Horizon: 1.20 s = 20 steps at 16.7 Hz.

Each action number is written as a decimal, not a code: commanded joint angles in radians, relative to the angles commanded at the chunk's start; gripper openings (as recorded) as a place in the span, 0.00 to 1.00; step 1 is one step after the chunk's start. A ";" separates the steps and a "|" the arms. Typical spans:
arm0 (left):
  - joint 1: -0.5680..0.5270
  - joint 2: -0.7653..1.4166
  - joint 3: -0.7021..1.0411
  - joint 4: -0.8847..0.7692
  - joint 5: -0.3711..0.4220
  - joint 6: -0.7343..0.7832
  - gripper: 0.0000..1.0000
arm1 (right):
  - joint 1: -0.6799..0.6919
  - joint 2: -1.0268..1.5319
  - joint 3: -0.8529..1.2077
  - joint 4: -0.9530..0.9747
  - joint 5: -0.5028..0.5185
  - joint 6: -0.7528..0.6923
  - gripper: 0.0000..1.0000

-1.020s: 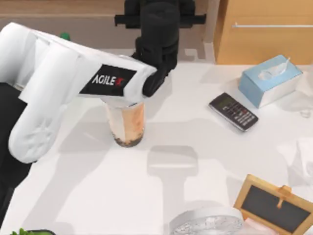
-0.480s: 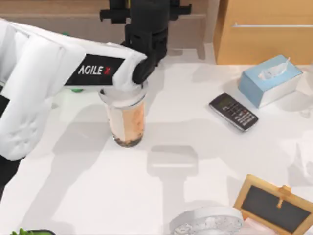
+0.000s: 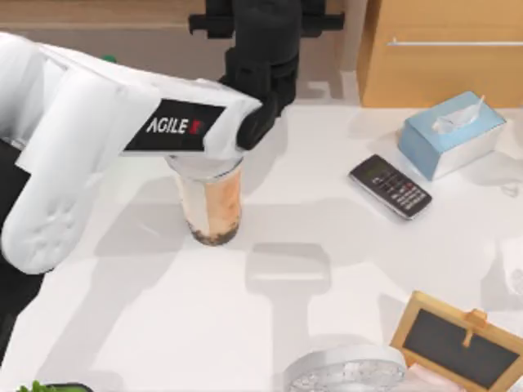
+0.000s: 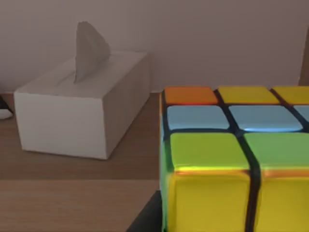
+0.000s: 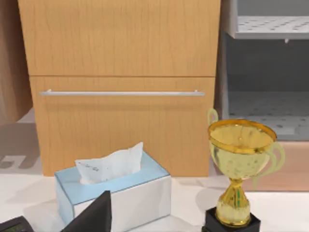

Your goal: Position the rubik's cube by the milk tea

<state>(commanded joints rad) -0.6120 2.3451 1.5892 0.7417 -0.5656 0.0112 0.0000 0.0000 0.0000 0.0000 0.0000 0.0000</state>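
The rubik's cube [image 4: 231,159] looms close in the left wrist view, showing yellow, green, blue and orange squares with black lines, and a dark finger edge lies against its lower corner. My left gripper [image 3: 263,61] hangs over the table's back edge, just behind and to the right of the milk tea [image 3: 211,204], shut on the cube. The milk tea is a tall clear cup of beige drink with dark pearls, standing upright at centre-left under my left arm [image 3: 122,135], which hides its lid. A dark tip of my right gripper [image 5: 94,212] shows in the right wrist view.
A blue tissue box [image 3: 451,133] and a dark calculator [image 3: 390,186] lie at the back right. A small chalkboard [image 3: 456,341] and a silver round object [image 3: 345,371] sit at the front right. A wooden cabinet [image 3: 441,49] stands behind. A gold trophy [image 5: 239,174] stands beside the tissue box.
My left arm swung its wrist a little left, then back to the right, staying over the back edge. The milk tea has not moved.
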 joint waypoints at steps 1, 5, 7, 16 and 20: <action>0.001 0.007 -0.002 0.020 0.004 0.002 0.00 | 0.000 0.000 0.000 0.000 0.000 0.000 1.00; 0.003 0.011 -0.004 0.038 0.007 0.004 0.00 | 0.000 0.000 0.000 0.000 0.000 0.000 1.00; 0.004 0.008 -0.002 0.036 0.006 0.005 0.00 | 0.000 0.000 0.000 0.000 0.000 0.000 1.00; 0.046 -0.129 0.050 -0.357 0.051 -0.264 0.00 | 0.000 0.000 0.000 0.000 0.000 0.000 1.00; 0.049 -0.252 0.074 -0.698 0.145 -0.392 0.00 | 0.000 0.000 0.000 0.000 0.000 0.000 1.00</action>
<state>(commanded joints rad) -0.5628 2.0929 1.6634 0.0441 -0.4204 -0.3806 0.0000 0.0000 0.0000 0.0000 0.0000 0.0000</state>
